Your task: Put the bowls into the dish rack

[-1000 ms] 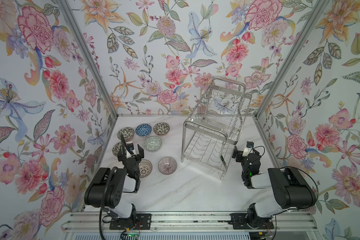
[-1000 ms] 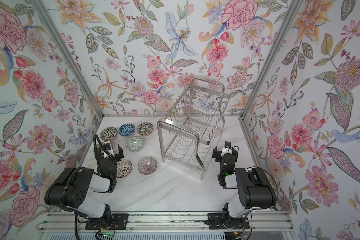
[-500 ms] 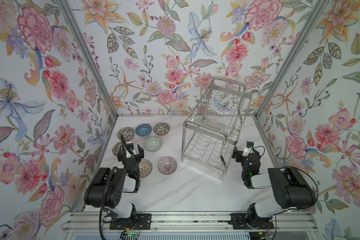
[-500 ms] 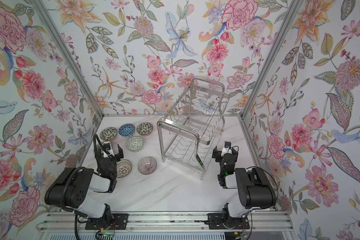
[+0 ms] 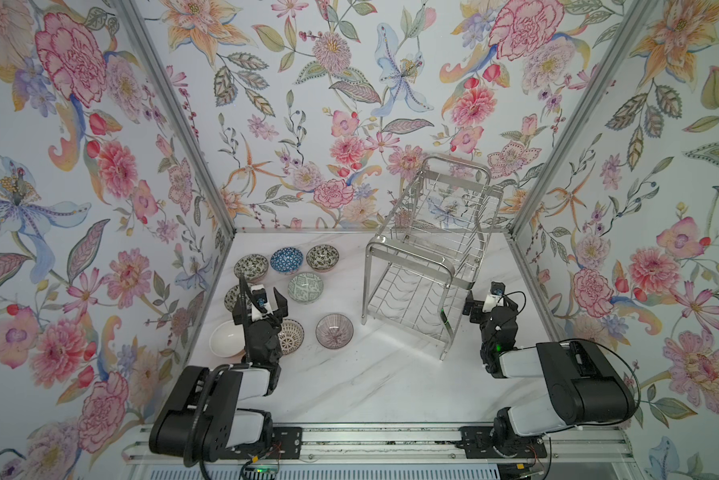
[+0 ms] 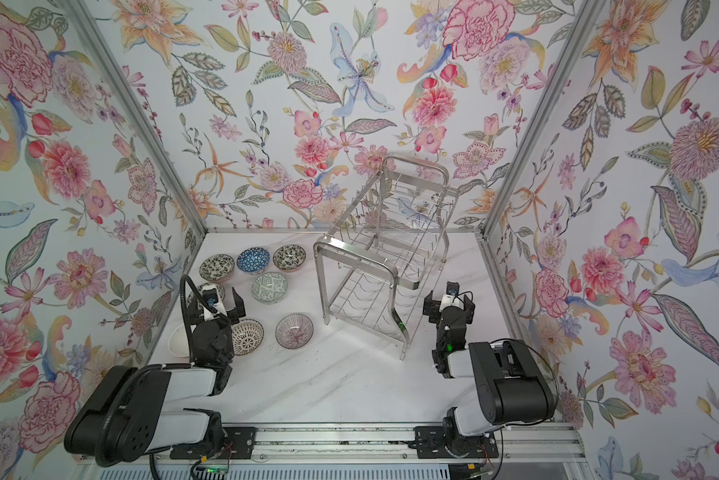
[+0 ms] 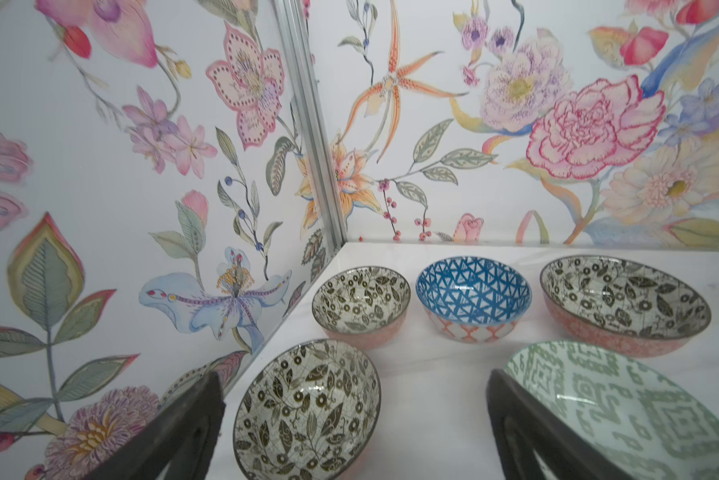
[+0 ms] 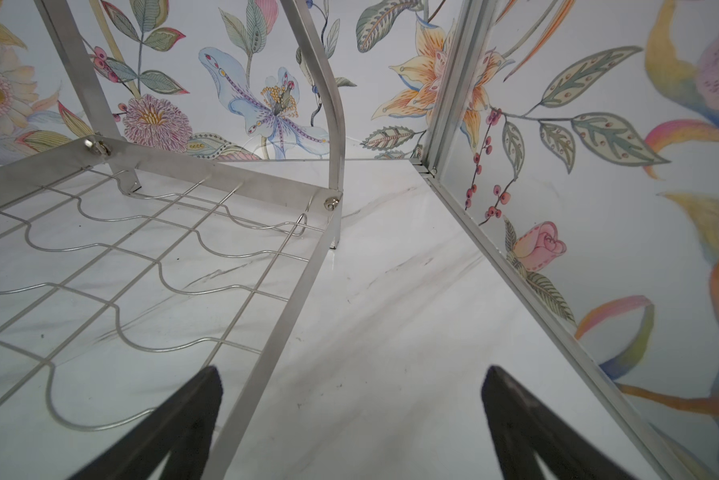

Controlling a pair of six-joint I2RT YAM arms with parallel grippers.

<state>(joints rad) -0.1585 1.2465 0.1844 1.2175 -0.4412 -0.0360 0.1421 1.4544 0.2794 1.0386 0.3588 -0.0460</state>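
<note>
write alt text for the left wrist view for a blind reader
The open left pincer frames the nearest black-and-white leaf bowl on a white marble table, holding nothing. Nearby stand two similar bowls, a blue bowl and a green bowl, in a corner of floral walls.

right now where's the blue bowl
In both top views the blue bowl sits on the left, mid back row between two black-and-white bowls, behind the green bowl.

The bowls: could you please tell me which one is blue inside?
The blue triangle-patterned bowl, in the middle of the far row; no other shows blue.
</note>
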